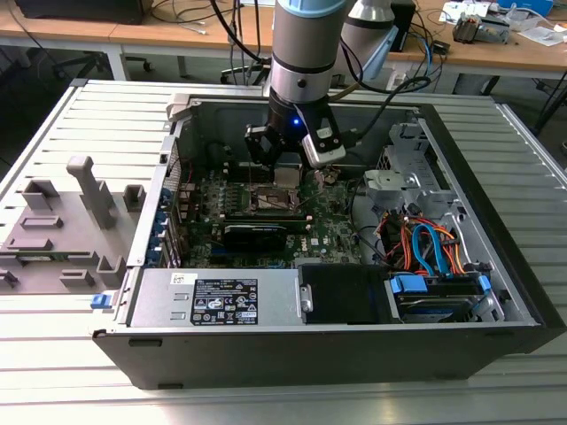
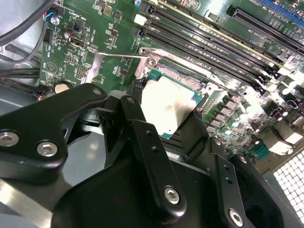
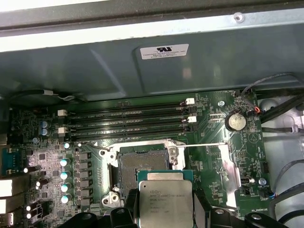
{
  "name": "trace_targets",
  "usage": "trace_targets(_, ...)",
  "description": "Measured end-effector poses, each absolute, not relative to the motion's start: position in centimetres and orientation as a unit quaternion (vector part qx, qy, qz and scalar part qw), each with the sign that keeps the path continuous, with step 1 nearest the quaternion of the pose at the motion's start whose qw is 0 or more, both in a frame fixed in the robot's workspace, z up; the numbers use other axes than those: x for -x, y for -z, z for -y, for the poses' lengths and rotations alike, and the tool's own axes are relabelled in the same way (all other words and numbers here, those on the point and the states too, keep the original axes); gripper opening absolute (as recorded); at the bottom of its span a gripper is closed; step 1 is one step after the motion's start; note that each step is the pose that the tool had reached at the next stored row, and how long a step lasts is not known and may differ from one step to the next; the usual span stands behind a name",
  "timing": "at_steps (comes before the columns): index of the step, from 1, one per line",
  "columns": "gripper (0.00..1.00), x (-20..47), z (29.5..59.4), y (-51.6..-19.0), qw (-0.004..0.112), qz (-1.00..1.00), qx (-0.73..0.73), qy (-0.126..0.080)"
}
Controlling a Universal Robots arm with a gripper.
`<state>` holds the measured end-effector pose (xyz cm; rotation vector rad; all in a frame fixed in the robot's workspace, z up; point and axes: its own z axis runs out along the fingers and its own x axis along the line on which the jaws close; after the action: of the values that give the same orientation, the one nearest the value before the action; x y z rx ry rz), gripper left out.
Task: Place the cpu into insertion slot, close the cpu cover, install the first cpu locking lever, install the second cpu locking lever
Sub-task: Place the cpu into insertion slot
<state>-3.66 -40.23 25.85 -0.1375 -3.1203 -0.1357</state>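
Observation:
My gripper is shut on the cpu, a flat square chip with a silvery top, one black finger on each side. It hangs inside the open computer case, a little above the board and just beside the insertion slot, whose dark centre lies bare. In the second wrist view the cpu tilts between the fingers over the green board. The cpu cover, a thin silvery frame, stands swung open at the socket's side. A thin wire lever runs along the socket's edge.
Long black memory slots run just beyond the socket. A black graphics card lies nearer the case front. The power supply and drive bays with orange and blue cables fill the front. Grey fixtures stand at the exterior view's left.

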Motion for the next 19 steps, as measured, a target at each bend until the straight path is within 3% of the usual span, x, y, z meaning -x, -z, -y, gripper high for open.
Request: trace_targets(19,0.55,3.65,40.23,-25.83,0.007,0.998,0.053,0.042)
